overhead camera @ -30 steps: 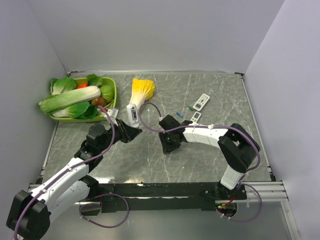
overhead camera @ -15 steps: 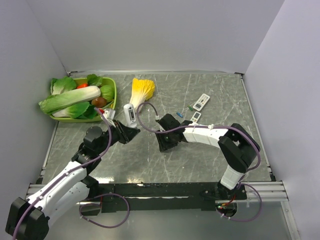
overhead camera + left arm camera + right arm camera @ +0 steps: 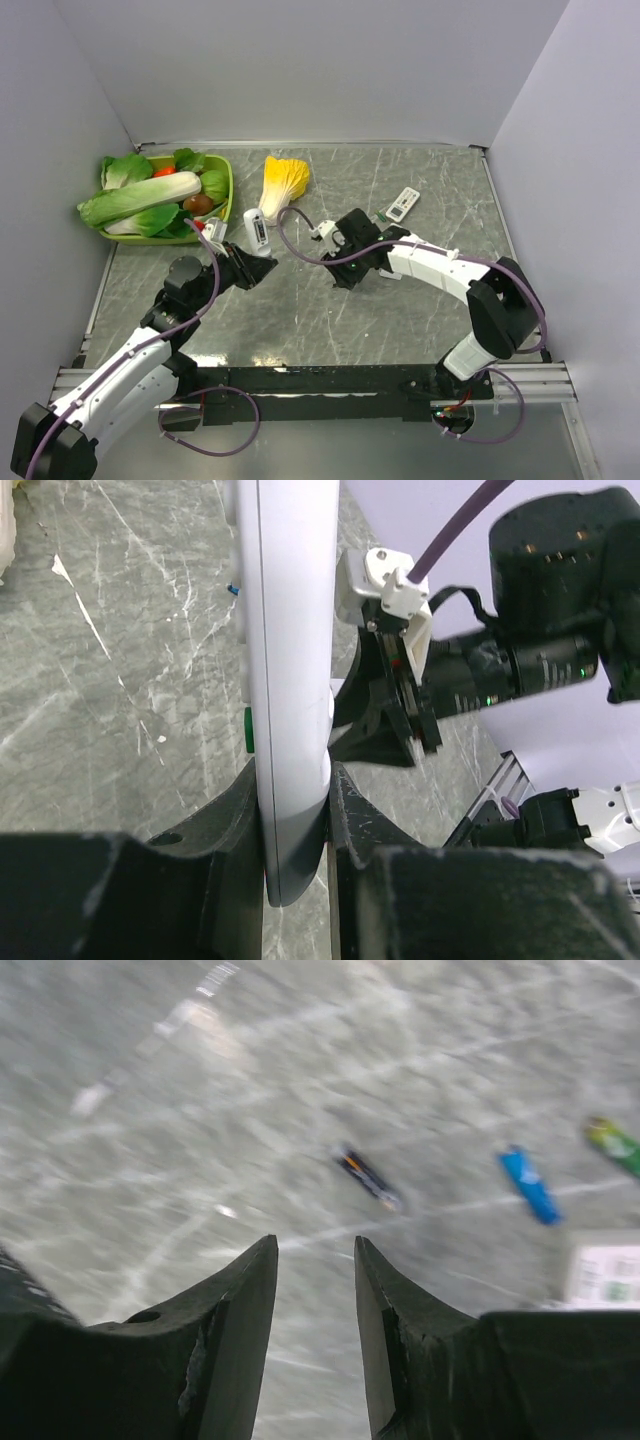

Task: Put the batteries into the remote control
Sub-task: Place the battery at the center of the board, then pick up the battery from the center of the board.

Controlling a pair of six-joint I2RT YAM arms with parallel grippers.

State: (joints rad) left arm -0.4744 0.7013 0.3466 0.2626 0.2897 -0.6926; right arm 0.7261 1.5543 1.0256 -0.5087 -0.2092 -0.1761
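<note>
Grips the remote edge-on in the left gripper, pinched tight at its near end only, raised off the table left of centre, just near of the yellow cabbage. Hangs the right gripper low over the middle of the table, jaws partly parted and nothing between them. Leaves loose on the stone beyond those tips a dark battery, closest, then a blue battery, then a green battery at the edge of the wrist view. Could go wrong mostly at the pick: small round cylinders on smooth stone, likely to roll or squirt aside if pinched off-centre or end to end. Could also knock a neighbour away while closing on one. Risks levering the remote loose as well, given so short a hold and any push during insertion. Cannot tell from here whether the battery bay is open or faces the right gripper, nor which way the poles should go; might end with a battery seated backwards or jammed askew.
</note>
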